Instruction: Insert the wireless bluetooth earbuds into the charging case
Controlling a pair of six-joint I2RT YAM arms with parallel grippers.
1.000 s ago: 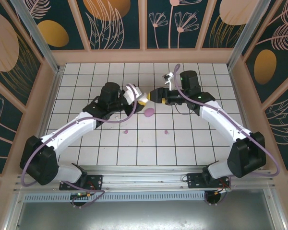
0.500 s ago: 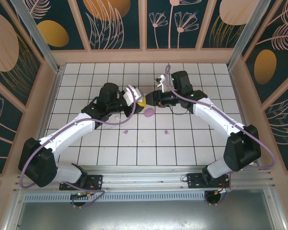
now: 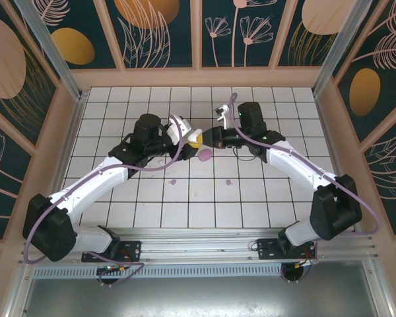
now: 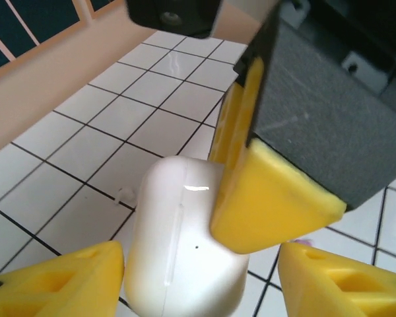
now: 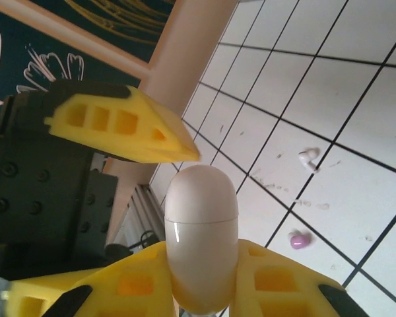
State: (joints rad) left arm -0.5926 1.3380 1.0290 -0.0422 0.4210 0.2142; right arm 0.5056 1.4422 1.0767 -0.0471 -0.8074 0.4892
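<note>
White, glossy, pill-shaped case [image 5: 201, 211] sits pinched in yellow-fingered right tool [image 5: 202, 285].

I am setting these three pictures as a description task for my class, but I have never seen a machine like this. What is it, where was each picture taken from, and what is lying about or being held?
This is a pair of robot arms bolted at the near edge of a tiled table. Each arm ends in a two-finger gripper with yellow fingers. The wide picture looks down from above and behind the arms. The other two come from small cameras on the wrists.

In the right wrist picture, the right gripper is closed on a white charging case, whose lid is shut. In the left wrist picture, the left gripper stands open on either side of that same case.

On the tiles lie a purple case, a purple earbud, a second purple earbud and what looks like a white earbud.
</note>
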